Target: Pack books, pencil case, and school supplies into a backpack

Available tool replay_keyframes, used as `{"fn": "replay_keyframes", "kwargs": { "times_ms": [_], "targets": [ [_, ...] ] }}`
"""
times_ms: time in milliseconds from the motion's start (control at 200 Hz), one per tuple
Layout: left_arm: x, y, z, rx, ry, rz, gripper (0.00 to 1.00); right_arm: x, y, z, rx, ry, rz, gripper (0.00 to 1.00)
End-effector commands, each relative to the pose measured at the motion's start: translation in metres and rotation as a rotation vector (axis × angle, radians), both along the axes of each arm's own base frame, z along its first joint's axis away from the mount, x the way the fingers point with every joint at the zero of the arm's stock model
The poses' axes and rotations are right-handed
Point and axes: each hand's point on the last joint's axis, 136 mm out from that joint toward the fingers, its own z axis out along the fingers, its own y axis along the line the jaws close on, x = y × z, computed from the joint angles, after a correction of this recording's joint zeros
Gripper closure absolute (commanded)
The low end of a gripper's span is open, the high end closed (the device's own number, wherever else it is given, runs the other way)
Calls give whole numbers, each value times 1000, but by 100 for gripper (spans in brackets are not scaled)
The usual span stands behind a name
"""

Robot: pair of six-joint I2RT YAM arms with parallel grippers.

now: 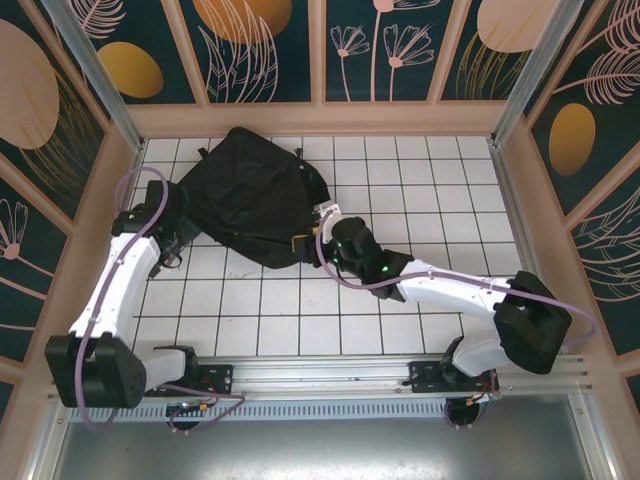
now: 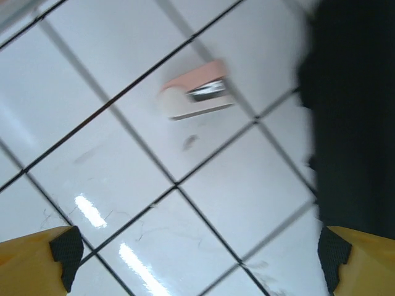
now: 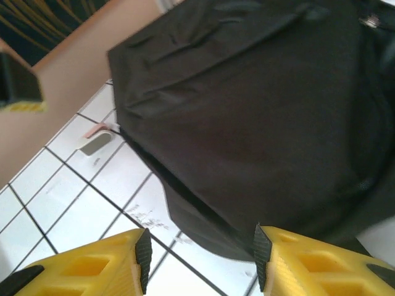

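The black backpack (image 1: 250,190) lies flat on the white tiled table, at the back left. My left gripper (image 1: 175,248) hovers by its left edge, fingers wide open over bare tile (image 2: 197,259). A small pink box (image 2: 196,98) with a dark mark lies on the tile ahead of it, and the backpack (image 2: 355,123) is at the right. My right gripper (image 1: 305,240) is at the backpack's lower right edge. It is open (image 3: 200,256), with the backpack's (image 3: 247,105) fabric rim just beyond its right finger (image 3: 265,253). The pink box (image 3: 97,140) is beside the bag's far edge. Books and pencil case are out of view.
A beige wall (image 3: 74,68) and patterned panels (image 1: 260,50) close the table at the back and sides. The left gripper's dark fingertip (image 3: 18,86) is at the upper left of the right wrist view. White tile (image 1: 430,190) stretches right of the bag.
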Motion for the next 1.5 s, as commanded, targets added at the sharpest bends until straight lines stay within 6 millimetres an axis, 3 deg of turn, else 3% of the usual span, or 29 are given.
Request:
{"fn": "replay_keyframes", "kwargs": {
  "times_ms": [0, 90, 240, 405, 621, 716, 946, 1091, 1231, 1366, 1491],
  "targets": [
    [-18, 22, -21, -20, 11, 204, 1, 2, -28, -8, -4, 62, -103, 50],
    [-19, 30, -44, -66, 51, 256, 1, 0, -31, -3, 17, 65, -96, 49],
    [11, 38, -67, -177, -41, 313, 1, -1, -30, -1, 16, 55, -85, 49],
    [44, 51, -72, -229, -172, 338, 1, -3, -24, -7, 5, 71, -55, 50],
    [58, 54, -82, -314, -274, 421, 1, -2, -21, -15, -11, 79, -44, 50],
    [61, 57, -87, -320, -270, 445, 2, -2, -19, -18, -16, 83, -38, 50],
    [46, 52, -118, -375, -100, 576, 1, 0, -20, -25, -37, 89, -51, 50],
    [57, 47, -112, -443, -210, 628, 1, -2, -15, -33, -49, 101, -35, 50],
    [58, 57, -100, -422, -282, 706, 1, -4, -10, -37, -63, 102, -21, 50],
    [48, 47, -115, -493, -239, 810, 1, -4, -9, -40, -76, 104, -22, 50],
    [47, 50, -115, -498, -259, 884, 1, -5, -8, -45, -95, 111, -22, 50]
  ]
}}
